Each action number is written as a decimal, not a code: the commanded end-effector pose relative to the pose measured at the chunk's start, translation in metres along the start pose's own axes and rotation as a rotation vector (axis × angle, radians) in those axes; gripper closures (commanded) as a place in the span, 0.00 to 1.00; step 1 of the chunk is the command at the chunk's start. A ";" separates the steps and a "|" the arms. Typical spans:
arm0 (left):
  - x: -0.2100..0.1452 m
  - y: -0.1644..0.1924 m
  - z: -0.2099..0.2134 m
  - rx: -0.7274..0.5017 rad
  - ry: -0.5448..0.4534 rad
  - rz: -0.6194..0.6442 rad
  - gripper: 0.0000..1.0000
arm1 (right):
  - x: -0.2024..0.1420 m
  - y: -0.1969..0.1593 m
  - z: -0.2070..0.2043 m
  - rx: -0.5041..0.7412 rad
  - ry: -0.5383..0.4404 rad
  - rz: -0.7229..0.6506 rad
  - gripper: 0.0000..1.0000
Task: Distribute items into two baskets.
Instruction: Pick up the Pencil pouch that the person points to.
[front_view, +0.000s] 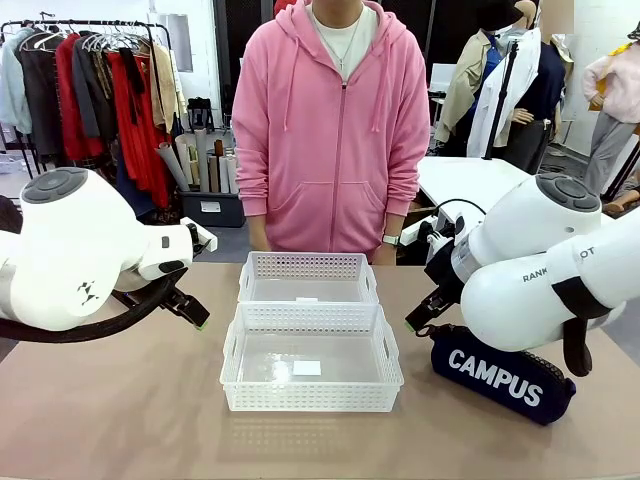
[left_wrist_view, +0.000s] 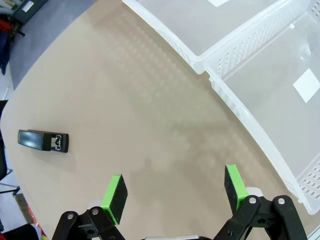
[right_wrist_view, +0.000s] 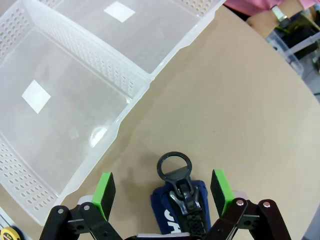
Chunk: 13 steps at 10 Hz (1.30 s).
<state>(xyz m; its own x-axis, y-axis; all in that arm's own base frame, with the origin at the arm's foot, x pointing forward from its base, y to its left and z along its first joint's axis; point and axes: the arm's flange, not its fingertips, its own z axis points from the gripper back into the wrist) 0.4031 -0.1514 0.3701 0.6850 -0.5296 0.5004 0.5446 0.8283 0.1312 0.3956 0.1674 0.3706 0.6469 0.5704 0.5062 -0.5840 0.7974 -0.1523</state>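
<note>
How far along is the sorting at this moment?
Done: nothing. The near basket and the far basket hold no items.
In hand: the right gripper is open over the ring-pull end of the pouch, which lies on the table; no grip yet. The left gripper is open above bare table, with the stapler lying off to one side.
Left: both items go into baskets.
</note>
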 end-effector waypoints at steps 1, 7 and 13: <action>0.000 0.000 0.000 0.000 0.000 0.000 0.00 | 0.000 0.000 0.000 0.000 0.000 -0.001 0.00; 0.004 0.004 0.026 -0.028 0.004 0.015 0.00 | -0.002 -0.019 0.024 0.020 -0.047 -0.052 0.00; -0.014 0.072 0.145 -0.153 0.011 0.079 0.00 | -0.014 -0.091 0.097 0.114 -0.094 -0.136 0.00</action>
<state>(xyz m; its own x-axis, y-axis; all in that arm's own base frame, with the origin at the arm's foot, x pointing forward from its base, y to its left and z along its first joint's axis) 0.3710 -0.0827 0.4787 0.7250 -0.4757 0.4980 0.5602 0.8280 -0.0247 0.3927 0.0880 0.4477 0.6874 0.4298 0.5854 -0.5207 0.8536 -0.0153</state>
